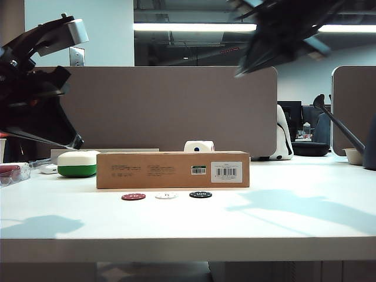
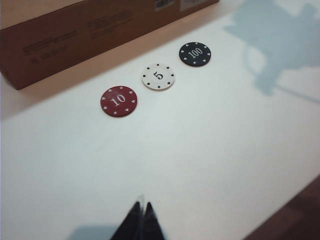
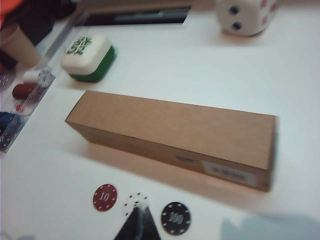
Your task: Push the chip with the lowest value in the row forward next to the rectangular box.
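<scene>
- Chip (image 2: 158, 76), white and marked 5, is lying flat in the middle of the row (image 1: 167, 195) on the white worktop (image 1: 282, 223), just in front of the rectangular box (image 1: 173, 170) with a narrow gap between them; it also shows in the right wrist view (image 3: 134, 201), partly covered by that arm's fingers.
- Worktop is carrying everything; arm shadows are falling across both of its sides.
- Rectangular box, brown cardboard, is lying lengthwise behind the chips, its barcode label (image 1: 226, 171) facing the exterior camera.
- White-and-green mahjong tile is sitting to the left of the box, a little behind it.
- White die (image 3: 246, 15) with dark pips is sitting behind the box.
- Dark red chip (image 2: 118, 101) marked 10 is lying left of the white one; black chip (image 2: 195, 54) marked 100 is lying to its right. The three are standing apart, not touching.
- Left gripper (image 2: 141, 220) is hovering over bare worktop nearer the front edge than the row, fingers pressed together to a point, holding nothing.
- Right gripper (image 3: 138, 224) is hanging above the row, its dark fingers closed together, their tips overlapping the white chip's near edge only in the right wrist view, not touching it.
</scene>
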Motion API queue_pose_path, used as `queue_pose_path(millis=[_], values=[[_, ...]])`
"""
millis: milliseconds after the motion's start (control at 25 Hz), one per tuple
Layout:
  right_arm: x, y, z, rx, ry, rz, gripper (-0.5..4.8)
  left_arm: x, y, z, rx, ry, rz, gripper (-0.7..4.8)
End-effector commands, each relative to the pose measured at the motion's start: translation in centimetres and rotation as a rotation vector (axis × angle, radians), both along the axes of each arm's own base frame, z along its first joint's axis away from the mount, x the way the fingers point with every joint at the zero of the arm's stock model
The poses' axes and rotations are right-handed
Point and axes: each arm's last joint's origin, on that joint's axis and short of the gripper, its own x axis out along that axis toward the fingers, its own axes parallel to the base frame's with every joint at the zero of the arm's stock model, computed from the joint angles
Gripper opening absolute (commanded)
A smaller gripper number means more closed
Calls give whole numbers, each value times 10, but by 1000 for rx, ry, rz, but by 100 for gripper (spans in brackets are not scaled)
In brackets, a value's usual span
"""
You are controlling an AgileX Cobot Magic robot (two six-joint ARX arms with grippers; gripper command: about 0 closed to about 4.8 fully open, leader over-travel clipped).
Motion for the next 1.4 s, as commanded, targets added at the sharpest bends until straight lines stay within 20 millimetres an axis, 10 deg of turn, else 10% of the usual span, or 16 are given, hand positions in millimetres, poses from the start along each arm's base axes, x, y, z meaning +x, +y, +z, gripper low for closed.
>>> queue_pose_path(millis=[40,719,1398], values=[[14,29,-9,-64,81,76,-9,1,0,3,-10,-16,1,-5],[27,117,-121,-269,394,280,-9,1,0,3,-11,-17,1,-5],[37,121,-130,-286,323,216,-9,1,0,3,-11,-17,0,-5]])
